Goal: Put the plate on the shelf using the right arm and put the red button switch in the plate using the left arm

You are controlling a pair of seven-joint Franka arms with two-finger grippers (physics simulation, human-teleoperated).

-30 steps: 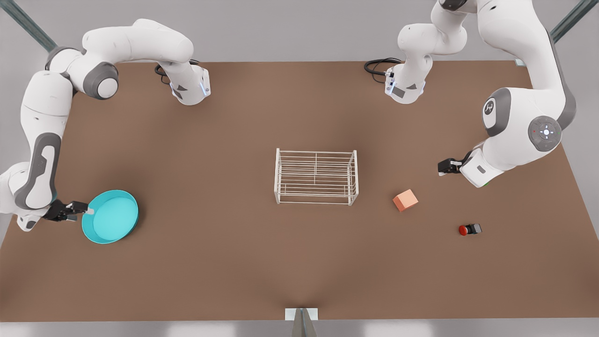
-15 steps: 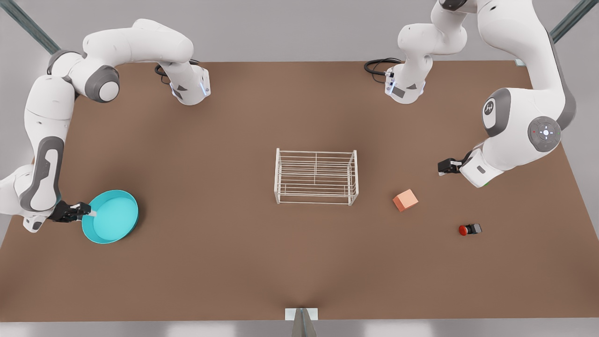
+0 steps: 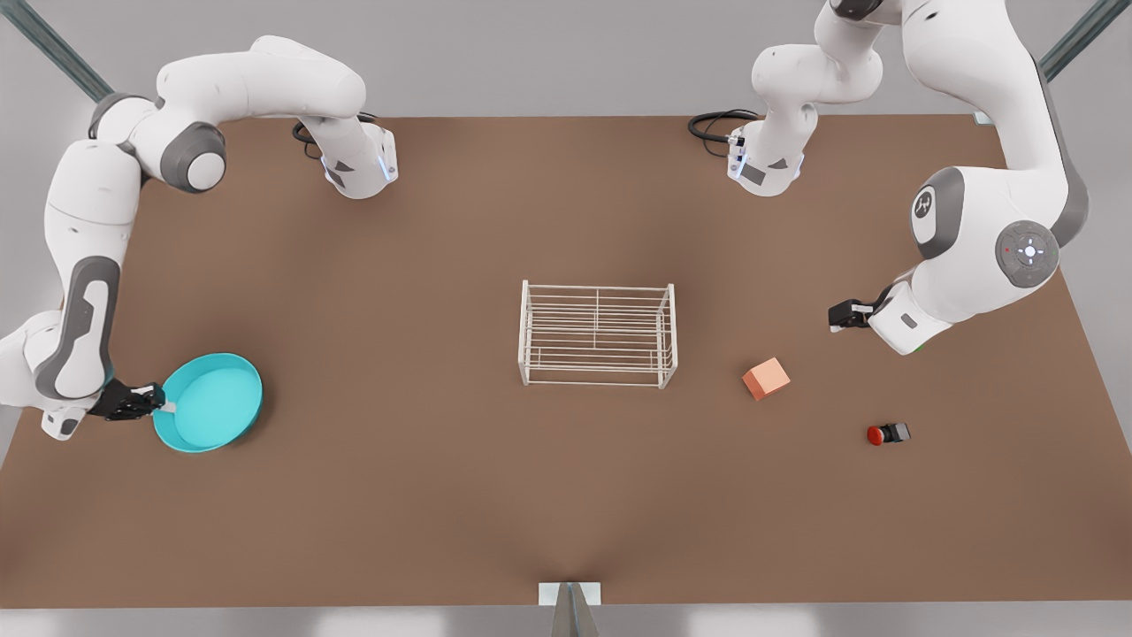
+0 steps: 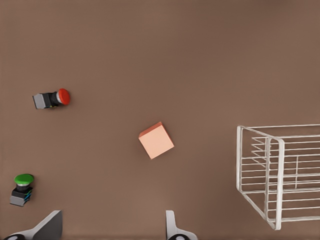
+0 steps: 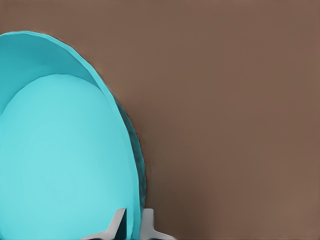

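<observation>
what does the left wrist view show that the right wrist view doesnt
Left wrist view alone: the red button switch, a green-capped switch, the salmon cube, a corner of the shelf, and the open left pincer above bare table. Right wrist view alone: the plate, its rim clamped by the right pincer. Both share the brown table.

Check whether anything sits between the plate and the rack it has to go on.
Nothing visible does. The plate, gripped at its rim by the right gripper, has bare table between it and the rack. The left gripper waits beyond the rack.
</observation>
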